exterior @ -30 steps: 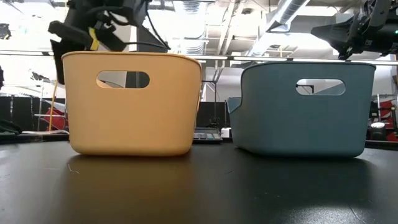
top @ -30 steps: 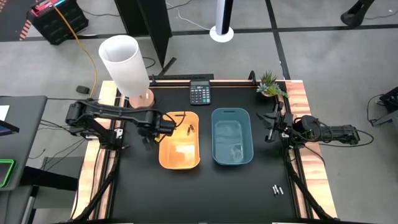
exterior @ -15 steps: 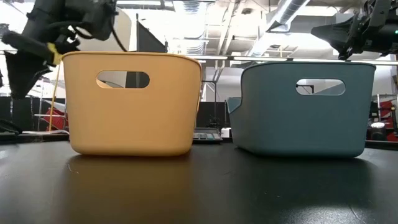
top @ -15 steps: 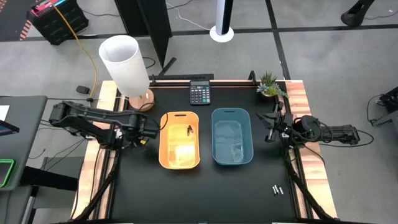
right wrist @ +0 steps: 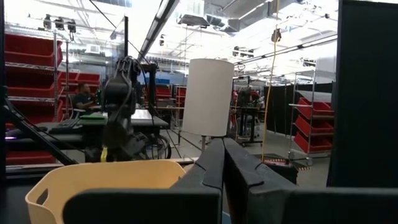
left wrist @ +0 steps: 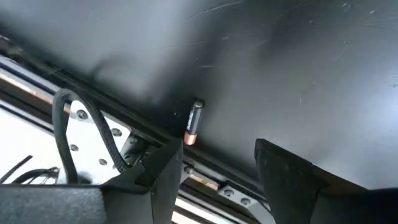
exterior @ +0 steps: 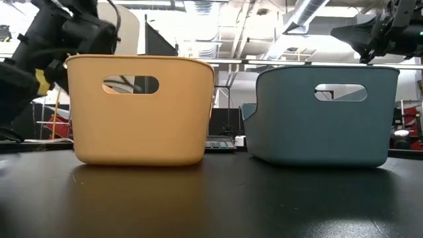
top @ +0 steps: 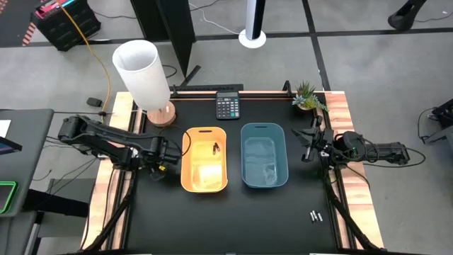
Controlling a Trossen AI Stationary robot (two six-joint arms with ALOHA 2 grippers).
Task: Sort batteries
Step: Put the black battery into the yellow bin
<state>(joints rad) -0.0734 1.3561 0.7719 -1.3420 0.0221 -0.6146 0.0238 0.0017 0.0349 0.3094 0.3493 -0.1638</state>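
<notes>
A dark battery with a copper end (left wrist: 193,123) lies on the black table beside its left edge rail. My left gripper (left wrist: 221,180) hangs open above it, left of the orange bin (top: 204,160); it touches nothing. Two dark batteries (top: 215,147) lie in the orange bin. The blue bin (top: 264,156) holds pale pieces (top: 267,172) that I cannot make out. Three more batteries (top: 315,215) lie on the table near its right front. My right gripper (top: 309,138) waits shut and holding nothing, right of the blue bin.
A black calculator (top: 227,106) lies at the far edge. A white cylinder on a wooden base (top: 144,78) stands at the far left corner, and a small plant (top: 307,95) at the far right. Both bins stand side by side mid-table (exterior: 141,109).
My left gripper has left the space over the orange bin's left rim. It has gone toward the table's left edge and a little toward the near edge, sinking lower, and now hangs over the battery by the edge rail.
</notes>
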